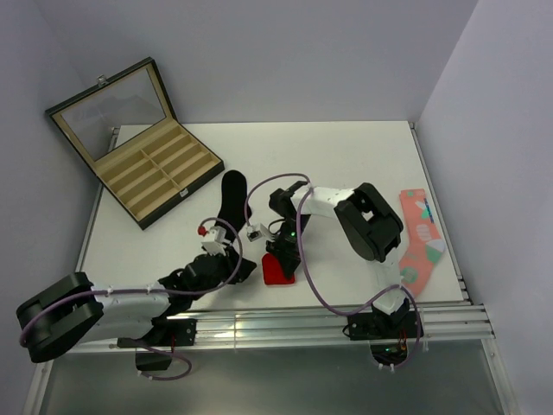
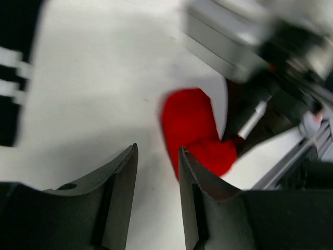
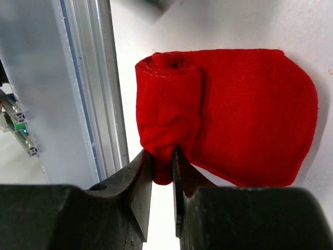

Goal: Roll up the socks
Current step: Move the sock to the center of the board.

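Note:
The red sock (image 3: 250, 114) lies flat near the table's front edge, with one end rolled into a thick bunch. My right gripper (image 3: 162, 156) is shut on that rolled end. From above, the red sock (image 1: 276, 271) sits just below the right gripper (image 1: 282, 248). My left gripper (image 2: 158, 156) is open over bare table, and its right finger is close beside the red sock (image 2: 190, 127) with nothing between the jaws. The black sock (image 1: 232, 201) with white cuff stripes lies stretched out behind the left gripper (image 1: 239, 264); its striped cuff (image 2: 10, 78) shows at the left edge.
An open black compartment box (image 1: 138, 147) stands at the back left. A salmon-pink patterned sock (image 1: 420, 237) lies at the right side. The aluminium rail (image 3: 99, 88) of the table's front edge runs right beside the red sock.

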Controlling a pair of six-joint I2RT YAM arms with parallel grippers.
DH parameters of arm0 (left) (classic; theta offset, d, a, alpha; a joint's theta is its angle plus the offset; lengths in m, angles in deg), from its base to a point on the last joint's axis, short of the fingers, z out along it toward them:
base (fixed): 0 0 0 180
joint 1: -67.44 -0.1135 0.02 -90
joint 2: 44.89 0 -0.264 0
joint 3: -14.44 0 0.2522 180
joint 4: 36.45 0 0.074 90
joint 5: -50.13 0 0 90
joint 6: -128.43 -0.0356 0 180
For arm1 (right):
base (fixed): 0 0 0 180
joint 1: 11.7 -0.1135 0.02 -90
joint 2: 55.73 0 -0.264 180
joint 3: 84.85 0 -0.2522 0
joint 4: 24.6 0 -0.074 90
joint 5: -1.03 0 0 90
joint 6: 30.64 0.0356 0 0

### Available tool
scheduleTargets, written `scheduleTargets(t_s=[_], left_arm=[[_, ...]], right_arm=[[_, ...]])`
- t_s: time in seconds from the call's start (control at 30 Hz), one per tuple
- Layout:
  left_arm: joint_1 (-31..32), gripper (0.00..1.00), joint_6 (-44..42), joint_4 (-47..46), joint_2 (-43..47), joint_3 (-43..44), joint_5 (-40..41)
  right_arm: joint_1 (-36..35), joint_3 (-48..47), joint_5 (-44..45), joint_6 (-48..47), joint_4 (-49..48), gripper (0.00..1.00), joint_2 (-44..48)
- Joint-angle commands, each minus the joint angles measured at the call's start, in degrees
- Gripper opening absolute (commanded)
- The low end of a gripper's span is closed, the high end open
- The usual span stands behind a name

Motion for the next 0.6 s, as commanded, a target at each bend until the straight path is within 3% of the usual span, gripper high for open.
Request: scheduleTargets(t_s=[0.0,0.2,0.57], left_arm=[[7.7,0.42,-6.0,-7.0,1.3,0.2,8.1],[16.0,0.43,-14.8,-10.9,-4.8,3.4,11.4],[17.1,0.47,-24.3,-11.1,-13.2,10.5,8.9]], right_arm=[[-0.4,-0.4,6.6,0.2,-1.9,0.13,-2.3],[-0.4,-0.5,7.4,1.3,-2.3,0.13,-2.9],[-0.4,-1.3,7.7,1.4,-1.5,0.13,-3.7]])
